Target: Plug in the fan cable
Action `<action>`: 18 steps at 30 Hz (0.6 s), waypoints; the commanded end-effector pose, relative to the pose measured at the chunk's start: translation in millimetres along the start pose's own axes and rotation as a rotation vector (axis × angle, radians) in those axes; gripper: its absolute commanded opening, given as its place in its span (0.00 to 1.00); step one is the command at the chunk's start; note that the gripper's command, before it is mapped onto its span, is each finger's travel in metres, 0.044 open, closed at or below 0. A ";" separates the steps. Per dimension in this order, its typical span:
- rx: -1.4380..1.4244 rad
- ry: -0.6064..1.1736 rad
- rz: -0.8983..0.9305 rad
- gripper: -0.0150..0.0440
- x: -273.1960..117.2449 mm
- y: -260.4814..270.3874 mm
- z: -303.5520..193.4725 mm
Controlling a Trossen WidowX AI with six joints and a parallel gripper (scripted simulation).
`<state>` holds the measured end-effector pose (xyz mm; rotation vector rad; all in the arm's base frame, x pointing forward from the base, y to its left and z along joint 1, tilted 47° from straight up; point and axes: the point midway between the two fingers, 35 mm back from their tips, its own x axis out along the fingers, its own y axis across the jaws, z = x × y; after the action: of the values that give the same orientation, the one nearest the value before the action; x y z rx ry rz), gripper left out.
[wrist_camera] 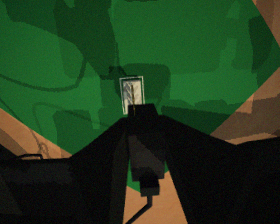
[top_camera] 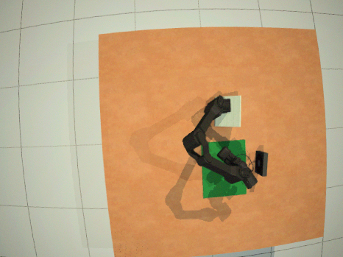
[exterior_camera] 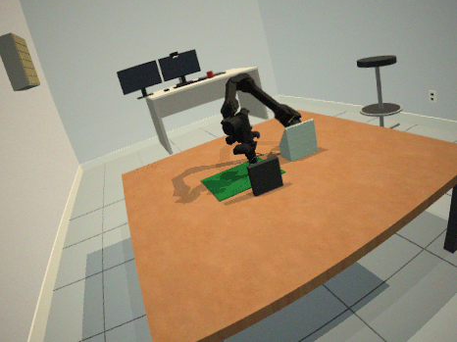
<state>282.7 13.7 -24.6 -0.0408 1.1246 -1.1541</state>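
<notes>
The green board [top_camera: 235, 191] [exterior_camera: 221, 183] [wrist_camera: 188, 41] lies on the orange table [top_camera: 147, 92] [exterior_camera: 294, 250]. Its white four-pin header [wrist_camera: 129, 91] shows in the wrist view just ahead of my fingertips; the arm hides it in the top and exterior views. My gripper [top_camera: 233, 160] [exterior_camera: 251, 158] [wrist_camera: 142, 122] is shut on the dark fan plug [wrist_camera: 145, 160] and holds it tilted, a little above the board near its right edge. The thin cable [wrist_camera: 149, 205] [top_camera: 250, 160] runs from the plug back to the black fan [top_camera: 261, 163] [exterior_camera: 265, 175], which stands upright just beside the board.
The arm's pale base block [top_camera: 232, 115] [exterior_camera: 300, 143] stands behind the board. The fan stands close to my wrist on the right. A desk with two monitors [exterior_camera: 159, 73] and a stool [exterior_camera: 378, 85] stand off the table, far away.
</notes>
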 end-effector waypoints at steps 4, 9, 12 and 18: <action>-0.020 0.001 0.006 0.25 -0.3 3.8 -0.5; -0.023 0.001 0.006 0.25 -2.1 5.6 4.5; -0.023 0.001 0.006 0.25 -2.1 5.6 4.5; -0.023 0.001 0.006 0.25 -2.1 5.5 7.0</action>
<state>288.7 14.5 -24.3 -0.0545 1.1389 -1.1388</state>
